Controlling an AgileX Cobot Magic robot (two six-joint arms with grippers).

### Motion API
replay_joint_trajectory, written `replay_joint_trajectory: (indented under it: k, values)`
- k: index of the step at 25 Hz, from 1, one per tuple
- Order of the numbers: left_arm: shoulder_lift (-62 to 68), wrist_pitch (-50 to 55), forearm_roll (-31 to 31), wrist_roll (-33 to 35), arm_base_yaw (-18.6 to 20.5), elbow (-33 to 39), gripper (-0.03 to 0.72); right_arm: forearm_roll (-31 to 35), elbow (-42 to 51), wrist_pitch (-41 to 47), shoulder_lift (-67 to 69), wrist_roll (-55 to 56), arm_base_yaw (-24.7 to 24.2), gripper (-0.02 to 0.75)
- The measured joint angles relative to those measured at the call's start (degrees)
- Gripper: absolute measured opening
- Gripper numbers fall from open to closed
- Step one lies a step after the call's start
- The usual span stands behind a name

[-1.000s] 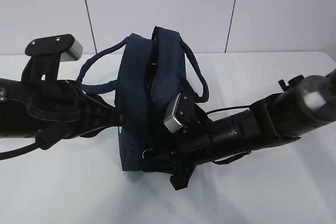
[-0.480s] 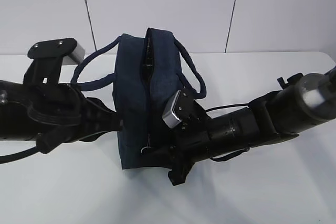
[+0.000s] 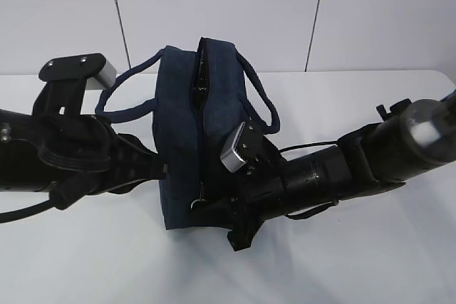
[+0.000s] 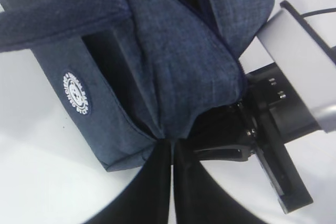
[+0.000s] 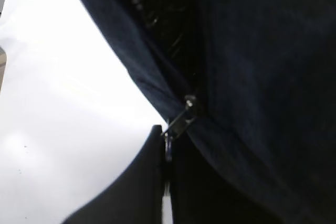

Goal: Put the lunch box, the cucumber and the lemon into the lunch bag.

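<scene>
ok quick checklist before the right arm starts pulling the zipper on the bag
1. Right gripper shut on the zipper pull: ok.
2. Left gripper pinching the lunch bag corner to brace it: not yet.
3. Lunch bag upright on the table: ok.
4. Handles clear of the zipper line: ok.
5. Lunch box, cucumber, lemon inside: cannot tell.

a white tabletop [image 3: 370, 261] fills the lower part of the exterior view, smooth and glossy, with soft shadows on it near the middle. behind it stands a pale grey wall [image 3: 228, 5] made of flat panels, split by 2 thin dark seams [image 3: 120, 19] that run slightly slanted from the top edge to the tabletop's far edge.
</scene>
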Motion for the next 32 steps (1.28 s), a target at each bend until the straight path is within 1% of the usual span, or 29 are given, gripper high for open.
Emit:
replay_joint_trajectory:
  k: [7,9,11,15,16,17,19,21,23,25,29,30,32]
  values:
    - [0.00,-0.10,0.60,0.11,0.00,0.00,-0.009,-0.67,0.00,0.00,0.00,0.94,0.00,-0.013]
    - [0.00,0.00,0.70,0.11,0.00,0.00,0.012,-0.80,0.00,0.00,0.00,0.95,0.00,-0.013]
    - [0.00,0.00,0.70,0.11,0.00,0.00,0.072,-1.13,0.00,-0.07,0.00,1.05,0.00,-0.013]
    - [0.00,0.00,0.20,0.11,0.00,0.00,0.300,-2.01,0.00,-0.07,0.00,1.16,0.00,-0.013]
    - [0.00,0.00,-0.32,0.11,0.00,0.00,0.353,-2.30,0.00,-0.07,0.00,1.38,0.00,-0.013]
    - [0.00,0.00,-0.89,0.11,0.00,0.00,0.389,-2.45,0.00,-0.07,0.00,1.50,0.00,-0.013]
    - [0.00,-0.11,-1.44,0.11,0.00,0.00,0.419,-2.83,0.00,-0.07,0.00,1.74,0.00,-0.013]
    - [0.25,-0.81,-1.73,0.11,0.00,0.00,0.426,-2.83,0.00,0.02,0.00,1.79,0.00,-0.013]
    - [0.39,-2.10,-2.33,0.11,0.00,0.00,0.410,-2.83,0.00,0.02,0.00,1.88,0.00,-0.013]
    - [0.88,-3.63,-3.11,0.11,0.00,0.00,0.349,-2.83,0.00,0.14,0.00,1.88,0.00,-0.013]
    - [1.45,-4.75,-3.51,0.11,0.00,0.00,0.091,-2.96,0.00,0.89,0.00,2.02,0.00,-0.013]
    - [1.63,-4.82,-3.51,0.11,0.00,0.00,0.048,-2.96,0.00,0.89,0.00,2.02,0.00,-0.013]
    - [1.76,-4.97,-3.63,0.11,0.00,0.00,0.013,-3.00,0.00,0.89,0.00,2.02,0.00,-0.013]
